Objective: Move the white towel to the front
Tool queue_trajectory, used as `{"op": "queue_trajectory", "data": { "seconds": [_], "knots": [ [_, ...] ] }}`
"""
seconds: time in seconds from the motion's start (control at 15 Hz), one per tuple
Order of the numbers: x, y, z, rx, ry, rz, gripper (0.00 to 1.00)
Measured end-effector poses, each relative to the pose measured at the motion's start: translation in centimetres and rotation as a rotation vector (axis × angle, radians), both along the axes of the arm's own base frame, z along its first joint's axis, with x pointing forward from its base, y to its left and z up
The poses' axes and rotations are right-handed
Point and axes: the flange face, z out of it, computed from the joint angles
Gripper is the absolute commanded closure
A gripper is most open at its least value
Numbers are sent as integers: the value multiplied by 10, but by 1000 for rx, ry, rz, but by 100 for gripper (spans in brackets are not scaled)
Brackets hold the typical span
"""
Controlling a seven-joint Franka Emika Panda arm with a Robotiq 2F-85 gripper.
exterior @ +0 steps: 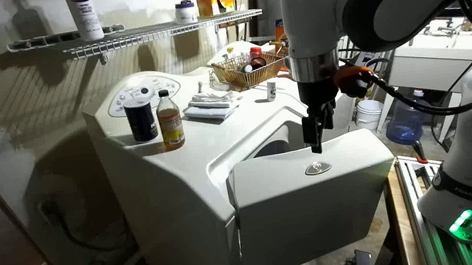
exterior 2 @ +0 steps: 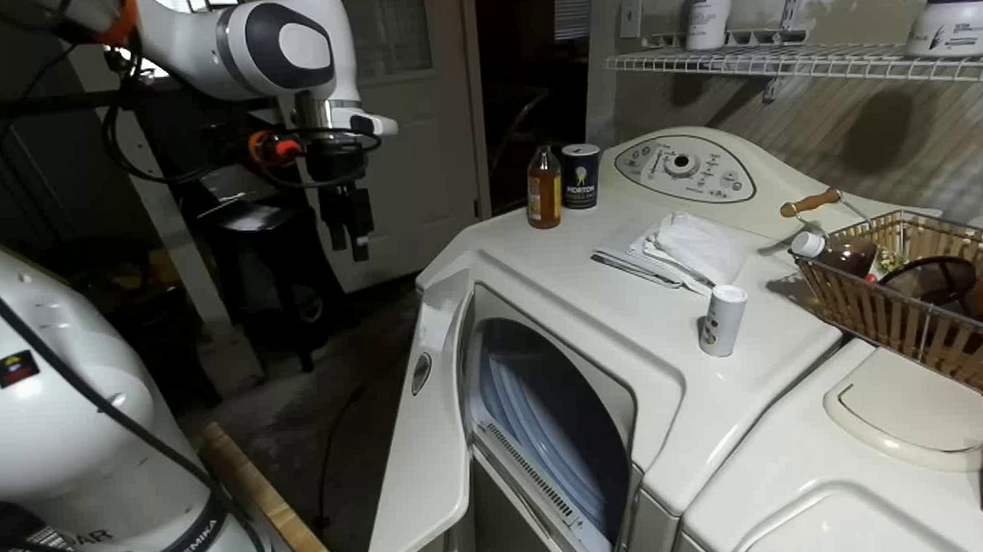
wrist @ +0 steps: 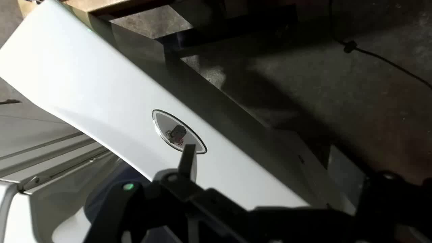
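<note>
The white towel (exterior: 213, 110) lies on top of the white dryer (exterior: 152, 162), between the bottles and the basket. It has a rumpled upper part over a flatter folded, pale-grey part. It also shows on the dryer top in an exterior view (exterior 2: 688, 247). My gripper (exterior: 324, 139) hangs pointing down above the dryer's opened door (exterior: 278, 168), apart from the towel and off toward the robot's base. It also shows in an exterior view (exterior 2: 350, 251). In the wrist view the fingers (wrist: 270, 162) stand wide apart with nothing between them. The towel is out of the wrist view.
A dark blue salt can (exterior: 140, 120) and an amber bottle (exterior: 170, 121) stand beside the towel. A small white shaker (exterior 2: 722, 321) and a wicker basket (exterior 2: 875, 309) stand on its other side. A wire shelf (exterior: 148, 35) runs above. The dryer's opening (exterior 2: 539, 423) gapes below the towel.
</note>
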Motion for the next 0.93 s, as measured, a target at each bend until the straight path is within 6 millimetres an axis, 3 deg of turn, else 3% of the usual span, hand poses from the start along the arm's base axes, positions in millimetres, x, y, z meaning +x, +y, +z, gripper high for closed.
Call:
{"op": "queue_trajectory", "data": {
  "seconds": [0.73,0.93],
  "knots": [
    [0,0,0,1,0,0,0],
    [8,-7,7,11,-40,-8,0]
  ]
}}
